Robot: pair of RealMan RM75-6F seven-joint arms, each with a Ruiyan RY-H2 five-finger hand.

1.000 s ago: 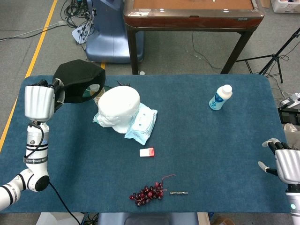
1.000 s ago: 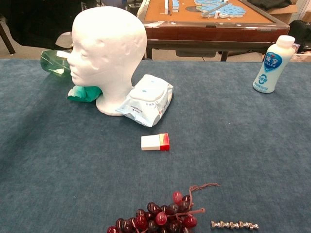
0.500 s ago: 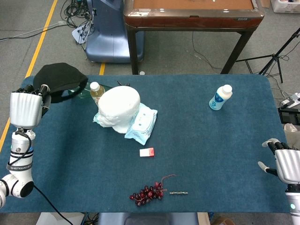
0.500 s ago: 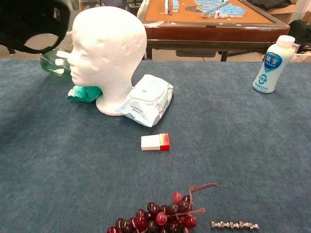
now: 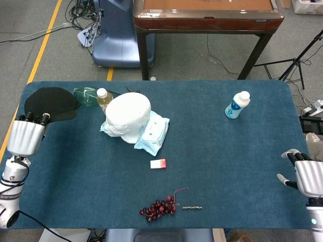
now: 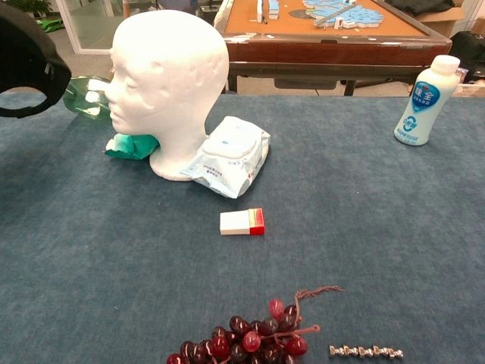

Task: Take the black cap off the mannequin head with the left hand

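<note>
Black cap [image 5: 49, 103] sits off the mannequin head [image 5: 127, 117] in the head view, at about 9 o'clock from it and well apart, over the far-left corner of the blue table [image 5: 227, 166]. The left hand [image 5: 27, 136] is just below the cap at its 6 o'clock, fingertips reaching up to the cap's near edge and holding it. The bare white head stands beside a pack of wipes [image 5: 152, 132] at its 4 o'clock, with a green plastic bottle [image 5: 93, 96] at its 10 o'clock. A white bottle [image 5: 236, 105] stands well away at 3 o'clock. A small red-and-white box [image 5: 158, 163] and a bunch of grapes [image 5: 160, 207] lie toward 6 o'clock. The right hand [image 5: 306, 176] hovers at the table's right edge, fingers spread, holding nothing.

In the chest view, the cap [image 6: 29, 62] hangs at the left frame edge, at 9 o'clock from the mannequin head [image 6: 168, 85], clear of it. Neither hand shows here.
</note>
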